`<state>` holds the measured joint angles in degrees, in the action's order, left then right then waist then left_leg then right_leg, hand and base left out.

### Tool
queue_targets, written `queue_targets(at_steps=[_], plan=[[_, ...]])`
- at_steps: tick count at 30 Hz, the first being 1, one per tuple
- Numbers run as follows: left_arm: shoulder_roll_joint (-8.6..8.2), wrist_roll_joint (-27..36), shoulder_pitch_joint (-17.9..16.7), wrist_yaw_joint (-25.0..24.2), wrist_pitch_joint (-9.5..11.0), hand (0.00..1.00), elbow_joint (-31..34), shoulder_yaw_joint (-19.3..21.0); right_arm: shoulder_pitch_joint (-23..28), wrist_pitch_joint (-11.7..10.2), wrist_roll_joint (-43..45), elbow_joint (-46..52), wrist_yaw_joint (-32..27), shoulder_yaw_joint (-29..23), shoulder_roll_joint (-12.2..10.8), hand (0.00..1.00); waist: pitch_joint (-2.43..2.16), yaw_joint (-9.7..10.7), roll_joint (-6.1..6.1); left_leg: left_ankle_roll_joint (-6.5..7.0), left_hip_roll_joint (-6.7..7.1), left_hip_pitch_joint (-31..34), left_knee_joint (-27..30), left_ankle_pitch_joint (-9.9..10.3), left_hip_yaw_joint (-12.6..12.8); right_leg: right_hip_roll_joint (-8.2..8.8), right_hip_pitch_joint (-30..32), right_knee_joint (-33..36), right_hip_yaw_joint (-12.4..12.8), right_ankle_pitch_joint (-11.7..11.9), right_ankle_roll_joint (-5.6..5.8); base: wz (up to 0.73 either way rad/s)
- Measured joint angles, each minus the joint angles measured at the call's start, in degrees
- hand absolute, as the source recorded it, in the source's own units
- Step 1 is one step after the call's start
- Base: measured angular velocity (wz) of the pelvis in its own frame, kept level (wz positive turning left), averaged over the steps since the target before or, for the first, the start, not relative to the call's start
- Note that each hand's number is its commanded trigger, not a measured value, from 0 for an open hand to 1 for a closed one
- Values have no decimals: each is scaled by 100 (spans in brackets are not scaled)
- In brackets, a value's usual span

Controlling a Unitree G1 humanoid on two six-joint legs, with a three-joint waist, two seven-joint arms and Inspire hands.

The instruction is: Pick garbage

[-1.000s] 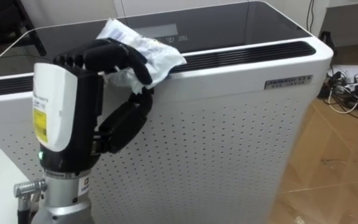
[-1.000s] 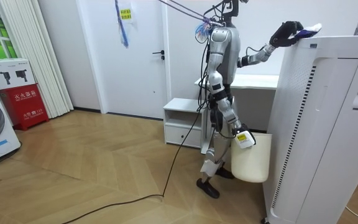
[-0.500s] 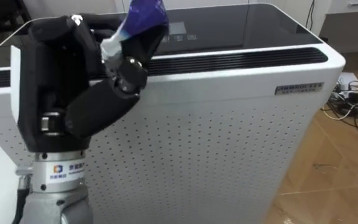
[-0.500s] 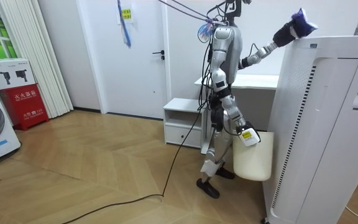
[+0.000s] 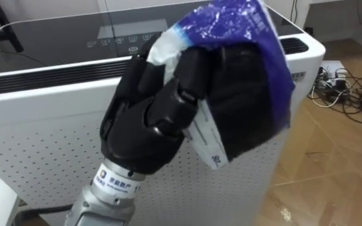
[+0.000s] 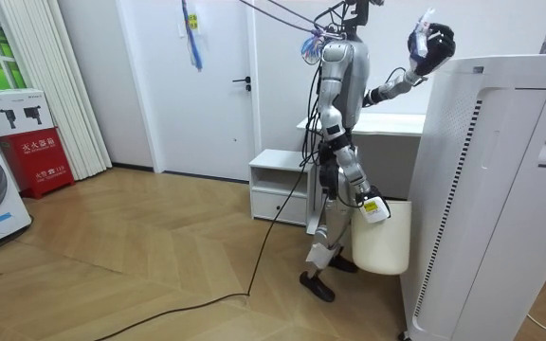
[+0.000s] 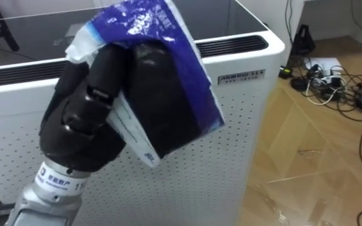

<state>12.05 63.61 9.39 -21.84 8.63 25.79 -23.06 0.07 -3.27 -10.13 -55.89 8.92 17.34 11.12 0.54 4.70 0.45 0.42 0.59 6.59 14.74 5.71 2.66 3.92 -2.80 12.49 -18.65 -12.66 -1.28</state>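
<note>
Left hand: right up close to the head camera, the left hand [image 5: 159,129] is raised with its palm side to us and its dark fingers [image 5: 190,69] curled tight round the garbage.
Garbage: a crumpled blue-and-white wrapper [image 5: 244,28], pinched in that left hand; it folds over the fingertips and down in front of the palm, with a white printed edge sticking out below. It is up in the air, touching nothing else.
Air purifier: just behind the hand stands a tall white air purifier [image 5: 49,147] with a perforated front, a slatted vent along the top edge and a dark glossy top panel [image 5: 55,34].
Floor: wooden floor [image 5: 332,179] to the right of the purifier, with a tangle of dark cables [image 5: 351,94] lying on it further back.
Stance: in the room view the robot stands upright facing the purifier's side, left arm lifted, hand [image 6: 431,45] and wrapper [image 6: 424,21] above the level of the purifier's top and just to the room view's left of it.
Right hand: hanging low at the hip, the right hand [image 6: 372,209] sits at the rim of a cream-white bin [image 6: 383,244]; I cannot tell how its fingers stand.
Background: a low white cabinet [image 6: 278,185] behind the robot, then a white door [image 6: 218,85].
</note>
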Motion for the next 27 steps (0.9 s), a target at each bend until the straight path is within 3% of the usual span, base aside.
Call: queue_targets(at_steps=[4, 5, 10, 12, 16, 19, 22, 27], plan=[[-32, 0, 120, -373, -119, 100, 0, -149, -17, 65, 28, 2, 30, 7, 7, 100, 1, 24, 7, 0, -15, 1, 17, 4, 50, 1, 12, 4, 48, 0, 0, -8], [-55, -6, 127, -427, -145, 100, 0, -205, -21, 89, 49, 7, 29, 7, 12, 100, -16, 23, 34, 0, -23, 66, 50, 11, 51, -2, 77, 26, 50, 1, -3, 0], [-69, -16, 128, -525, -334, 100, -13, -294, -26, 97, 50, 6, -3, 175, 14, 100, 0, 5, 53, 18, -70, 206, 102, 27, 152, -6, 246, 119, 52, 4, -24, -2], [-29, -52, 127, -538, -407, 100, -24, -295, -12, 97, 49, 1, 3, 177, 9, 100, 30, 6, 21, 19, -75, 216, 103, 30, 174, -6, 273, 133, 52, 2, -27, 0], [69, -311, 12, -591, -453, 100, -138, -284, -19, 219, 49, 73, 3, 153, 3, 100, 34, -75, 23, 21, -82, 232, 93, 31, 200, -2, 336, 174, 80, -16, -32, -3], [215, -904, -166, -623, -499, 100, -648, -280, -37, 222, 50, 78, 5, 151, 12, 100, 36, -204, 28, 23, -85, 245, 91, 29, 189, 1, 385, 257, 77, -42, -45, 2], [332, -1516, -418, -626, -688, 100, -1202, -261, -49, 224, 48, 77, 17, 152, 17, 100, 31, -221, 53, 23, -85, 304, 103, 28, 136, -7, 396, 249, -10, -44, -50, 13], [336, -1980, -587, -629, -804, 100, -2058, -255, -108, 268, 43, 42, 34, 153, 23, 100, 30, -337, 89, 26, -82, 536, 182, 26, 99, -6, 571, 307, -55, -45, -53, 7]])
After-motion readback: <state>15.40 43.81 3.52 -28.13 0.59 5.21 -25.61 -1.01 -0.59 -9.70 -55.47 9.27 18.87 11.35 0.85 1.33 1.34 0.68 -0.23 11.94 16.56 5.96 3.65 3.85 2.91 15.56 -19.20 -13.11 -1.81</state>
